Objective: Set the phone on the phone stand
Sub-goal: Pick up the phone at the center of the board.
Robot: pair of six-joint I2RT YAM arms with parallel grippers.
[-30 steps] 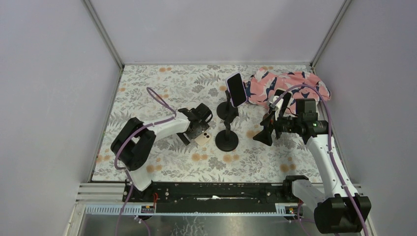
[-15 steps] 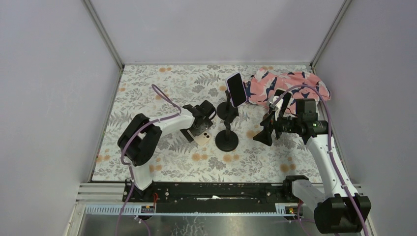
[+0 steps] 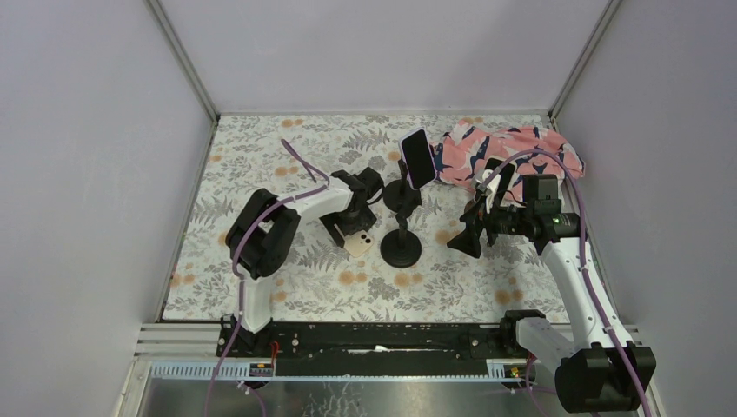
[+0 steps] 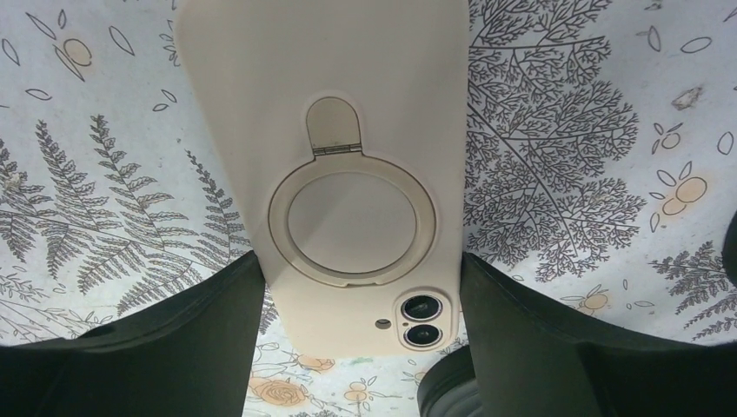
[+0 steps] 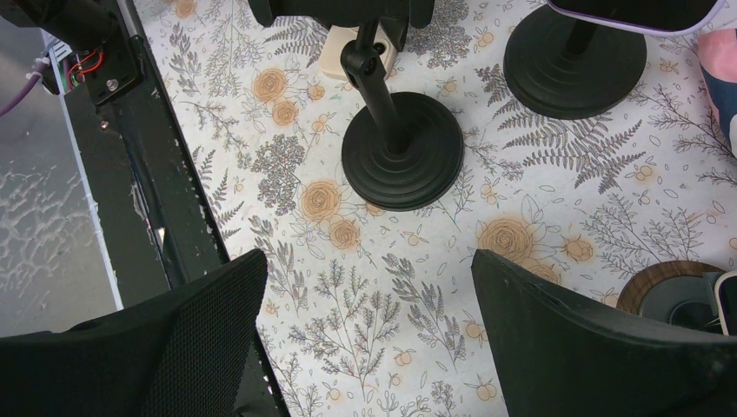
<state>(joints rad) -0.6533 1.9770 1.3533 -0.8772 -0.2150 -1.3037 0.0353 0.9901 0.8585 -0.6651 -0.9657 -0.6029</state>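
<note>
Left claw [image 3: 351, 231] is lowered to the surface [image 3: 243, 148], directly over the phone [image 3: 359, 246]. In the left wrist view its two fingers [image 4: 174, 347] stand wide on either side of the phone [image 4: 348, 130], level with its long edges near the camera end. Whether they are pinching the case or only standing against it cannot be told from the pictures. The phone lies flat and back-up on the floral surface, in a cream case with a round ring and a folded tab at its centre, and twin lenses at one corner. It is not on any stand. It lies just left of the round black base of the empty phone stand [image 3: 401, 249], apart from it. In the right wrist view a corner of the phone [image 5: 332, 59] shows behind that stand's stem [image 5: 382, 95]. A second stand [image 3: 402, 198] stands beyond the first and carries a purple-edged phone [image 3: 418, 159], tilted. Right claw [image 3: 463, 234] hangs above the surface to the right of the stands. Its fingers [image 5: 165, 339] are spread wide with only patterned surface between them, touching nothing. A pink patterned cloth [image 3: 521, 148] lies bunched at the far right corner of the surface.
</note>
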